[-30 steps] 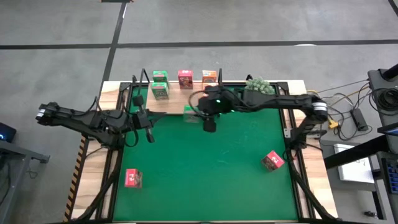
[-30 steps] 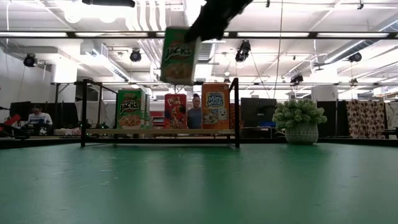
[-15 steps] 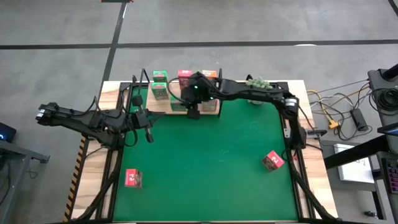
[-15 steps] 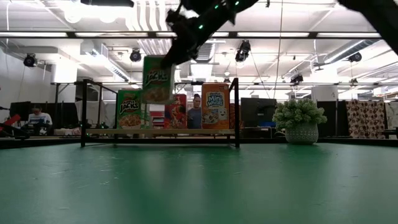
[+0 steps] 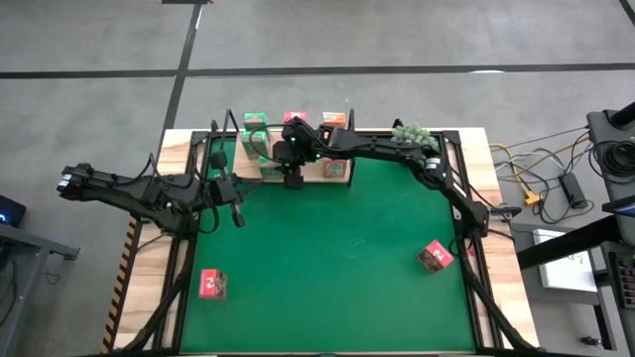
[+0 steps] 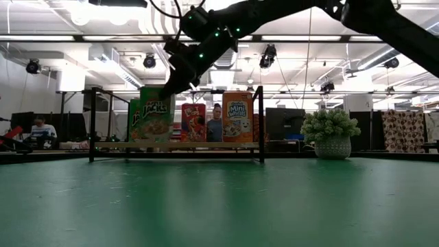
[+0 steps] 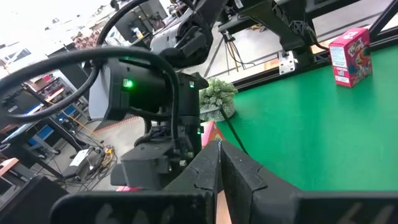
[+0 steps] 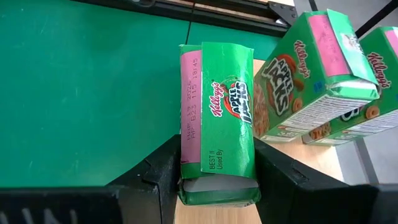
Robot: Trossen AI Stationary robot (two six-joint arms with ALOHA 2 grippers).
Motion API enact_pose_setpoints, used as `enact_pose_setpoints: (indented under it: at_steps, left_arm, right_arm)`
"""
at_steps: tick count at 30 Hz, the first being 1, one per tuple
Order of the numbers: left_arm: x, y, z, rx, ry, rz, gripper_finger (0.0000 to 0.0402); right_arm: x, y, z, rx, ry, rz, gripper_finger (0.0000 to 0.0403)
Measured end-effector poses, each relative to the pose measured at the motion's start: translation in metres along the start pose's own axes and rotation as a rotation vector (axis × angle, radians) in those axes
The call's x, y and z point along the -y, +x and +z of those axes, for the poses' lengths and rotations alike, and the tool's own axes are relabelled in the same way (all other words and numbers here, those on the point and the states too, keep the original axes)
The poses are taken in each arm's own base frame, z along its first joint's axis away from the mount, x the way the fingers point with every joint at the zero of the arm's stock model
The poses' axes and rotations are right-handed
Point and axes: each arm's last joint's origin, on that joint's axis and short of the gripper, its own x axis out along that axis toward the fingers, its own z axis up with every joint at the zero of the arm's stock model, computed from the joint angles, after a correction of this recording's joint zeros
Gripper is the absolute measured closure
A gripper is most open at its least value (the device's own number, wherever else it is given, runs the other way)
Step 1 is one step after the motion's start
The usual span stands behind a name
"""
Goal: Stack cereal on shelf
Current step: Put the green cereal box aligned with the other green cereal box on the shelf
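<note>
Because the green Apple Jacks box (image 8: 217, 124) must join the two green boxes (image 8: 314, 74) on the wooden shelf (image 5: 327, 171), it is clamped upright in the right gripper (image 5: 291, 164) — above the shelf's left end — while the left gripper (image 5: 226, 203), closed and empty, is parked nearby.

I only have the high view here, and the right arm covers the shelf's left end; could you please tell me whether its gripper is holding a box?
Observer: Yes. The right wrist view shows the right gripper shut on a green cereal box, with a finger on each side.
Operator: Thank you. How low is it against the shelf?
Observer: In the low view the box is upright and its bottom edge is level with the shelf board. I cannot tell whether it touches.
Operator: And is the left gripper carrying anything?
Observer: No. The left wrist view shows the left gripper shut and empty.
</note>
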Motion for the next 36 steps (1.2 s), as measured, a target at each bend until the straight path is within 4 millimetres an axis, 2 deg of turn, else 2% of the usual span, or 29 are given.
enact_pose_setpoints:
  at_steps: [14,27,32,36]
  left_arm:
    - [0.0,0.0,0.0,0.0,0.0,0.0,0.0402]
    - [0.0,0.0,0.0,-0.001,0.001,-0.001,0.0402]
    - [0.0,0.0,0.0,-0.001,0.0,-0.001,0.0402]
    - [0.001,0.001,0.0,-0.003,-0.003,-0.002,0.0402]
  right_arm:
    - [0.011,0.009,-0.011,-0.019,0.019,-0.011,0.0249]
    - [0.013,0.011,-0.015,-0.031,0.019,-0.014,0.0159]
    - [0.013,0.01,-0.014,-0.032,0.018,-0.014,0.0139]
    - [0.013,-0.003,-0.007,-0.025,0.015,-0.017,0.0136]
